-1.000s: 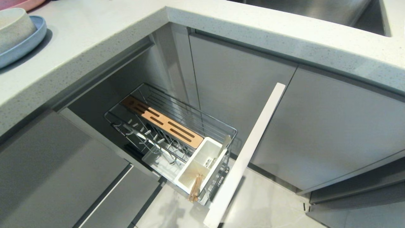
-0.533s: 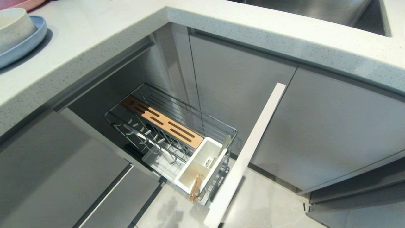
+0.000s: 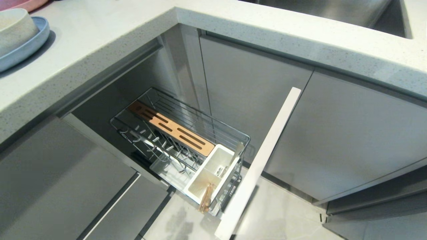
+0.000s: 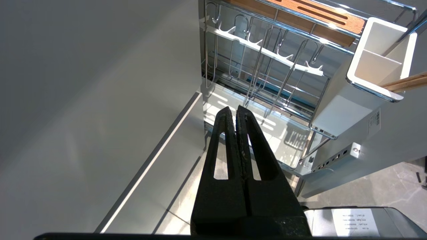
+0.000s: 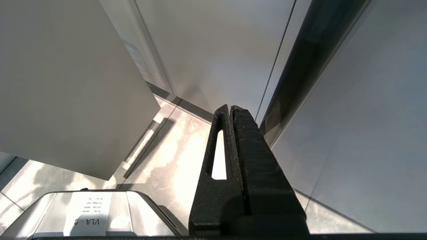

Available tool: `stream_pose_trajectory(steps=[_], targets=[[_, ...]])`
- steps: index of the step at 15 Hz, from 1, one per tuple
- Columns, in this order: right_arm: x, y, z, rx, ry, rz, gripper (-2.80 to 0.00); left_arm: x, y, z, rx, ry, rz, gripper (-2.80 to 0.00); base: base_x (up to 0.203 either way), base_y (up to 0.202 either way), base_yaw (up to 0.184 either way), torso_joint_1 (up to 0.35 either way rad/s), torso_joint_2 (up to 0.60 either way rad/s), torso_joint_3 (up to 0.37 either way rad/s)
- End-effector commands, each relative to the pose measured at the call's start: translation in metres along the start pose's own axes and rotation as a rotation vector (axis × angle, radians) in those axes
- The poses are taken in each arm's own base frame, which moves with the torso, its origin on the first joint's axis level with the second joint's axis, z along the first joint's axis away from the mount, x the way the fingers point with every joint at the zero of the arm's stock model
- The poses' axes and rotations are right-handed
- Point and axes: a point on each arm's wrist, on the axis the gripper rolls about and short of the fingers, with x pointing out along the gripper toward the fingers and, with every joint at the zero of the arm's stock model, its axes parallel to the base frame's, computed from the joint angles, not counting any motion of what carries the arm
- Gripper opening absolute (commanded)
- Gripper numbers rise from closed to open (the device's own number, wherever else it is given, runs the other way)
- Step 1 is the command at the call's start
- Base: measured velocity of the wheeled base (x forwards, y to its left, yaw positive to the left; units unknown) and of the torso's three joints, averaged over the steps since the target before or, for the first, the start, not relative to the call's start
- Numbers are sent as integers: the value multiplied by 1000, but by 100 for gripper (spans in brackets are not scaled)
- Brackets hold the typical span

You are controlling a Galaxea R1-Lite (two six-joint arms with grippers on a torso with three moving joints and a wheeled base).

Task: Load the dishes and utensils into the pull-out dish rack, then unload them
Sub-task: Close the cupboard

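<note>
The pull-out dish rack (image 3: pixel 190 115) stands drawn out of the corner cabinet, its grey door front (image 3: pixel 263 156) edge-on. Wooden chopsticks (image 3: pixel 205 199) and a silver spoon handle (image 3: pixel 237 150) stand in its white caddy (image 3: pixel 213 171). The wire pegs hold no dishes. An off-white bowl (image 3: pixel 15 28) sits in the pale-blue plate (image 3: pixel 31 45) on the counter at far left. Neither arm shows in the head view. My left gripper (image 4: pixel 234 111) is shut and empty, low beside the rack (image 4: pixel 260 50) and caddy (image 4: pixel 377 63). My right gripper (image 5: pixel 230 110) is shut and empty in front of the cabinets.
A pink plate (image 3: pixel 25 3) edge peeks behind the bowl. The speckled counter (image 3: pixel 233 25) overhangs the rack, with a steel sink (image 3: pixel 333 8) at the back right. Grey cabinet fronts (image 3: pixel 350 133) flank the opening. A tan slotted strip (image 3: pixel 171 128) runs along the rack.
</note>
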Motion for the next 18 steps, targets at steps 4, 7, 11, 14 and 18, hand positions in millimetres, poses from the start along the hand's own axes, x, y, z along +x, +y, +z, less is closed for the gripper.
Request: stream_pose_trajectory(steps=[4, 7, 11, 14, 18], targets=[[0, 0, 0, 0, -3, 0, -280, 2, 0, -7, 1, 24, -1, -280, 0, 0, 0, 2, 0, 139], [0, 0, 0, 0, -3, 0, -280, 2, 0, -7, 4, 24, -1, -280, 0, 0, 0, 2, 1, 196], [0, 0, -1, 0, -3, 0, -280, 2, 0, -7, 2, 24, -1, -280, 0, 0, 0, 3, 0, 205], [0, 0, -1, 0, -3, 2, -280, 2, 0, -7, 2, 26, -1, -280, 0, 0, 0, 1, -3, 200], [0, 0, -1, 0, -3, 1, -280, 2, 0, -7, 2, 24, -1, -280, 0, 0, 0, 2, 0, 204]])
